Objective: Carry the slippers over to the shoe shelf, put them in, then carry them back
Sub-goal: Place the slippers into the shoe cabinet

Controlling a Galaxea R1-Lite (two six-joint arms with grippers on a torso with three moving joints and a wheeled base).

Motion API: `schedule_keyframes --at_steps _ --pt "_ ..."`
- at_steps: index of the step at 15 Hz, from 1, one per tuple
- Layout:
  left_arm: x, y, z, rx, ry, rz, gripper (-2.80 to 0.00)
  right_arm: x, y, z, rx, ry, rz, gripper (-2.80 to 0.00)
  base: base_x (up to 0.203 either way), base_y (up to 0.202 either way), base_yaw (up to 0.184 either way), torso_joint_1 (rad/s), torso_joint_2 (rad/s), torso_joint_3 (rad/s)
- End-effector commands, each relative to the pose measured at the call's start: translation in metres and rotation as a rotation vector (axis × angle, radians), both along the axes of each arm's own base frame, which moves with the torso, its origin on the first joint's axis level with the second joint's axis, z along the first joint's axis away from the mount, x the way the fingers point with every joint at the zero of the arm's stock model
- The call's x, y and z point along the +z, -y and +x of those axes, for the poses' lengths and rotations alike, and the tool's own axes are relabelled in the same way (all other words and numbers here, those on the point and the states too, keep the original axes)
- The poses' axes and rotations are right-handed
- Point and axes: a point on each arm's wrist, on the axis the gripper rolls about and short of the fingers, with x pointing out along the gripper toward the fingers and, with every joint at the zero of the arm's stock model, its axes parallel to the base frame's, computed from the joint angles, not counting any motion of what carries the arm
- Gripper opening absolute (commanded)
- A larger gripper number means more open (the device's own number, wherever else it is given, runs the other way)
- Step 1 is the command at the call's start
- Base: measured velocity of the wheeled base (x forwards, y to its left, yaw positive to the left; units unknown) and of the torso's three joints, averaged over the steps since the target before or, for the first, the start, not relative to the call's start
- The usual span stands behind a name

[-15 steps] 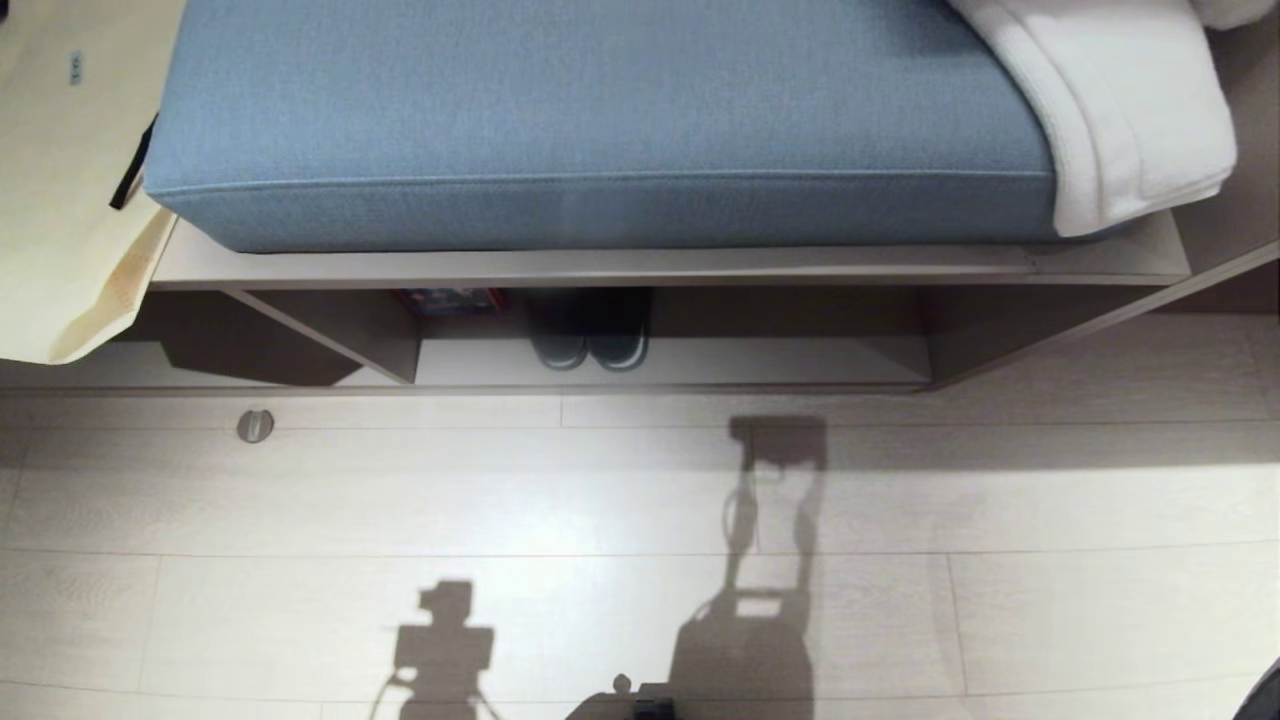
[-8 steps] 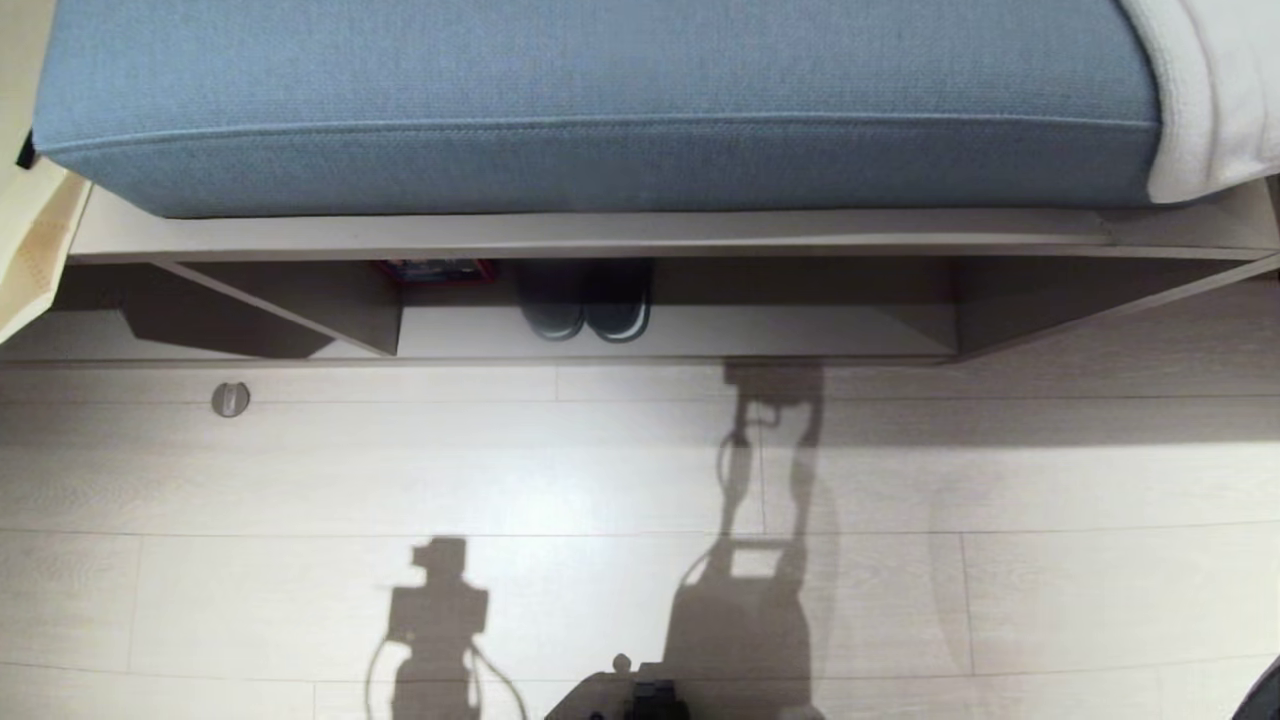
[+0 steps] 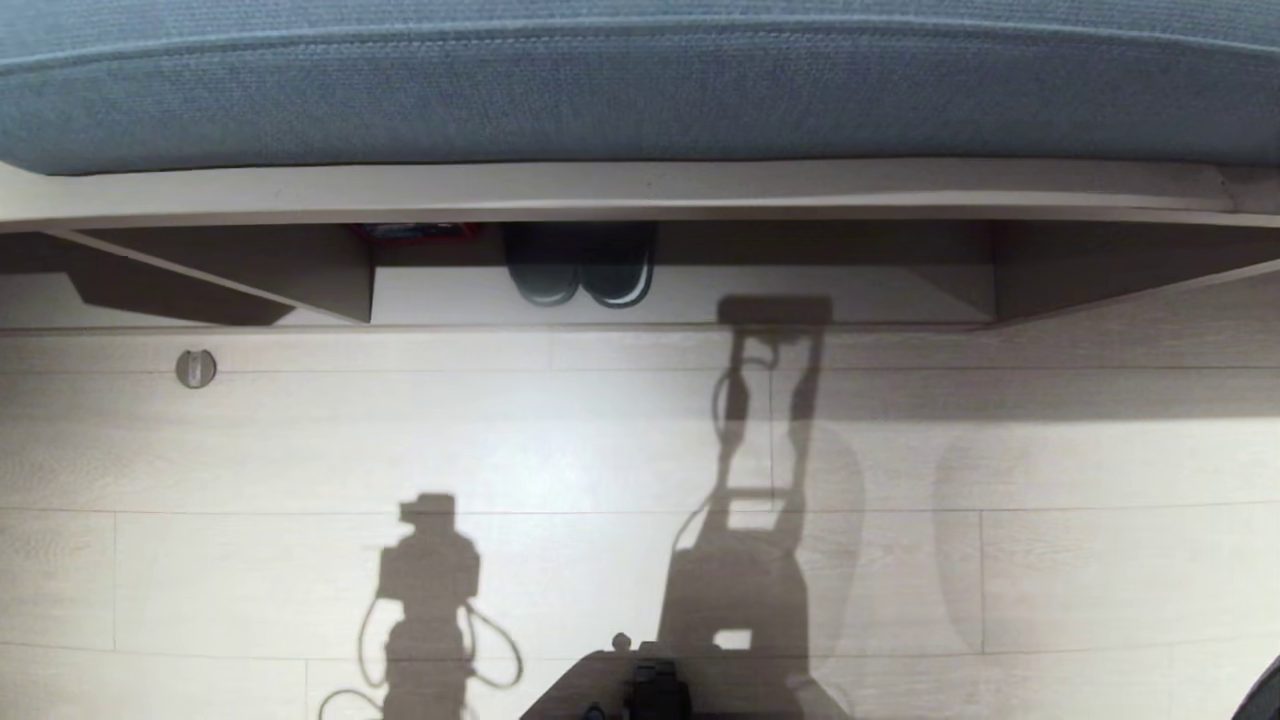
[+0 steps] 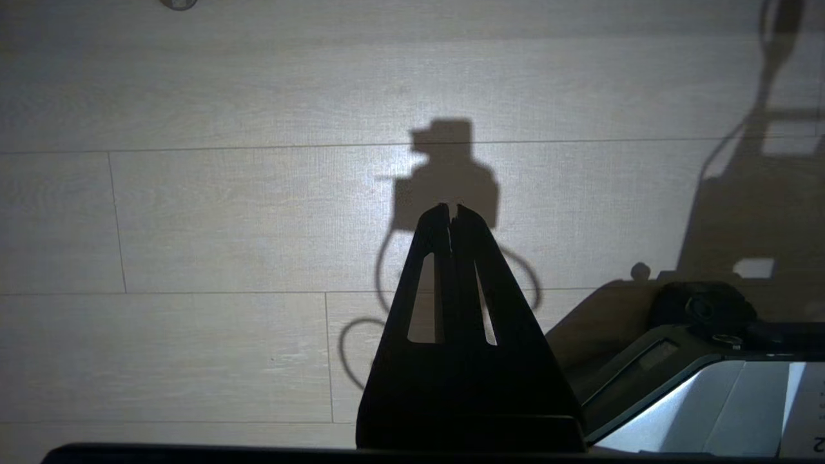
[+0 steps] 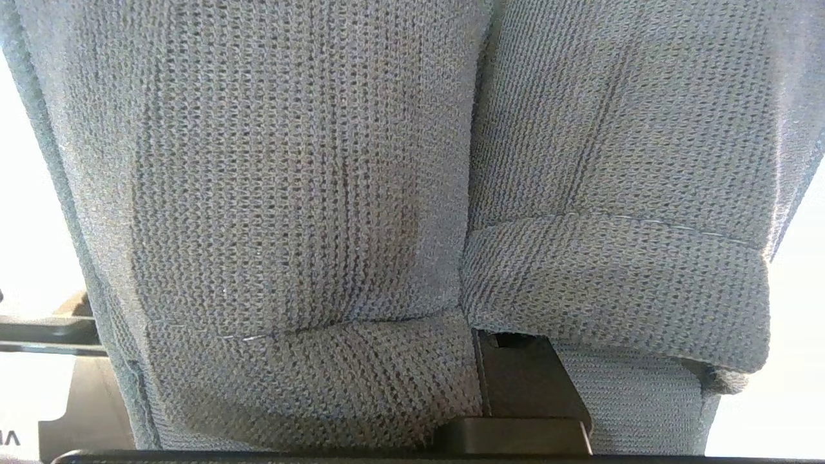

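progress: early, nothing shelved yet. narrower cubby on the left, likely the shoe shelf [image 3: 40,300], shows no slippers; the wider one beside it holds another dark pair [image 3: 580,275] with whitish sole edges, not ours. the slippers [image 5: 290,193] are in the right gripper [image 5: 515,380], pinched together side by side. left: put in, bring back.
pose: left gripper [image 4: 451,212] fingers pressed together, empty, over bare floor [image 4: 193,225]. neither arm shows in the head view.

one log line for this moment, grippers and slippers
right gripper: shut on slippers | left gripper: shut, empty, over floor | another dark pair: in wide cubby
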Motion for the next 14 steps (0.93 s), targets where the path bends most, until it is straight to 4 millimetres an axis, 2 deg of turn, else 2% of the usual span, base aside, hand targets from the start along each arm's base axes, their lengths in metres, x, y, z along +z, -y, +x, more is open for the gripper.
schedule_keyframes --at_steps 1,14 --pt "0.0 0.0 0.0 0.0 0.0 0.0 -2.8 0.0 0.0 0.0 0.0 0.0 -0.001 -2.8 0.0 0.0 0.0 0.002 0.0 -0.194" --pt "0.0 0.0 0.0 0.0 0.0 0.0 -2.8 0.0 0.0 0.0 0.002 0.0 -0.009 -2.8 0.0 0.0 0.0 0.002 0.0 -0.197"
